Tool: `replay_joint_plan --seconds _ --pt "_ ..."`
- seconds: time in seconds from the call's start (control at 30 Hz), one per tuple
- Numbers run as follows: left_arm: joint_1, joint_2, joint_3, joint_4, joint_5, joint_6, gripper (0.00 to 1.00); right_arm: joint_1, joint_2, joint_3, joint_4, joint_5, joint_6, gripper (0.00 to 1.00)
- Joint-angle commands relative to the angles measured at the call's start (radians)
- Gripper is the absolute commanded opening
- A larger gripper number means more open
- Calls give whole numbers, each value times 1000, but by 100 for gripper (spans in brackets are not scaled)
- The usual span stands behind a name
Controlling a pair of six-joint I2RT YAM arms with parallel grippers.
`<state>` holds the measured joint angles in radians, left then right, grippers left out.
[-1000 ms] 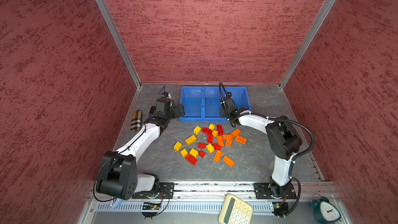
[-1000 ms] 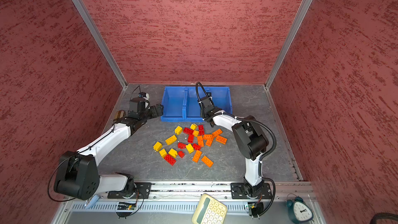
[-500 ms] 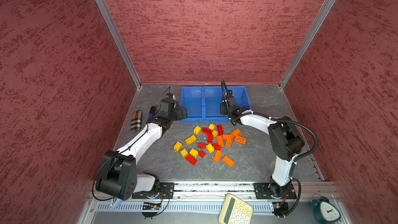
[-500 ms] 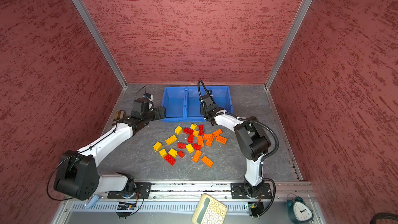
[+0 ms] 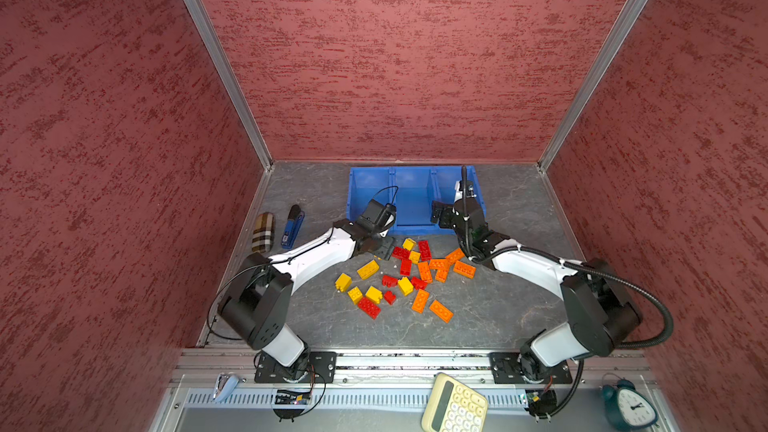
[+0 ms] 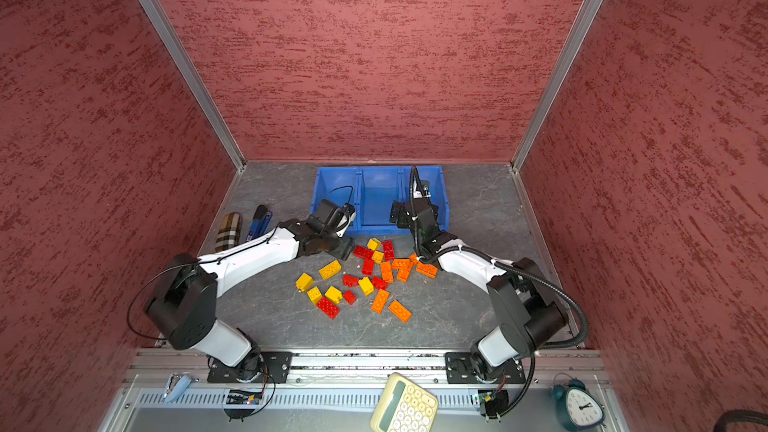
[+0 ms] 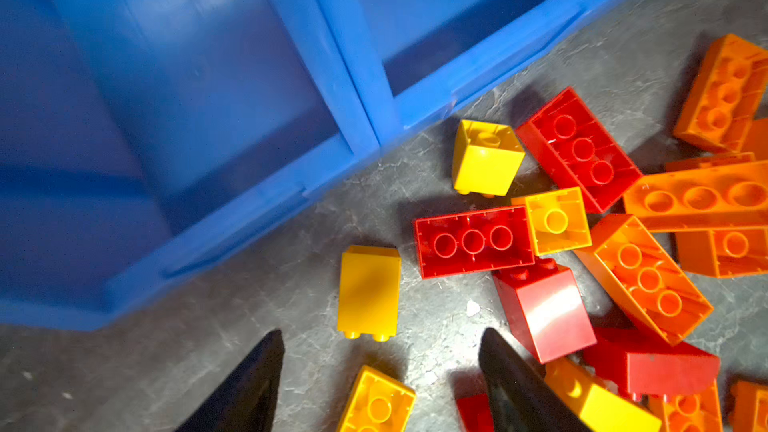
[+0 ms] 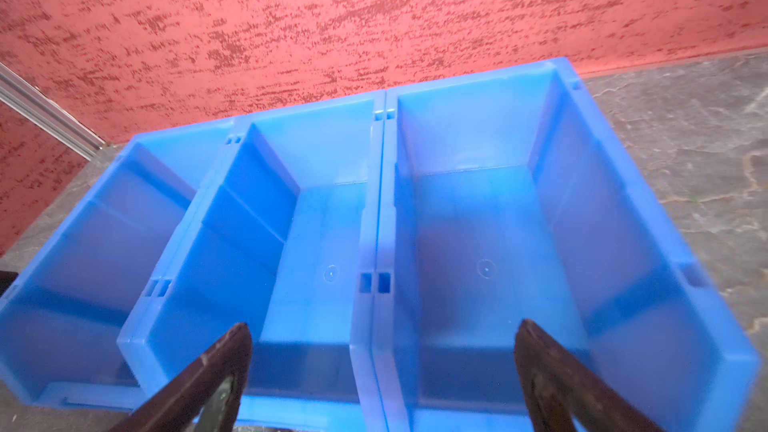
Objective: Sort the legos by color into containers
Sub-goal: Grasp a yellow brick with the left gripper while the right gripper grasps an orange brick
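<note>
Left gripper (image 5: pixel 384 248) is left of centre in a top view, at the upper-left edge of the legos (image 5: pixel 409 276). Jaws are partly apart with nothing between them. In the wrist view a yellow brick (image 7: pixel 368 290) lies on its side just ahead of the fingertips (image 7: pixel 266 351), with a gap to the nearest red brick (image 7: pixel 473 241).

The pile sits on the floor (image 5: pixel 316 201) mid-frame, just below the containers (image 5: pixel 413 191). None look binned. There's nothing in the containers.

Right gripper (image 8: pixel 384 324) is right of centre over the containers' front edge, jaws wide and empty.

The bricks are probably light, rigid and glossy. Pinch the flat side walls across the short width, not the studs. A shallow grip could squirt the brick out.
</note>
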<state>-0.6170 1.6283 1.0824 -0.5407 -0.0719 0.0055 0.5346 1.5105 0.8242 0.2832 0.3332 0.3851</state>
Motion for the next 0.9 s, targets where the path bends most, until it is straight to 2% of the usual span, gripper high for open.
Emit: replay_joint_plan --seconds 0.0,0.23,0.43,0.63,0.73,0.87 --pt "1 81 51 -73 -3 17 64 -5 -88 -75 169 43 -4 99" --pt "2 203 90 -33 -47 -6 58 -12 -163 -116 159 82 -102 99" --pt "1 212 62 -2 -46 -15 42 -17 -199 -145 107 93 -89 99" --pt "3 133 6 32 -62 -18 25 -47 -253 -208 42 35 -24 99" --pt "6 61 -28 70 -73 -20 22 -47 -257 -205 -41 15 29 99" --pt "27 -61 -45 138 -105 -24 20 -48 -258 -193 -172 -143 45 91"
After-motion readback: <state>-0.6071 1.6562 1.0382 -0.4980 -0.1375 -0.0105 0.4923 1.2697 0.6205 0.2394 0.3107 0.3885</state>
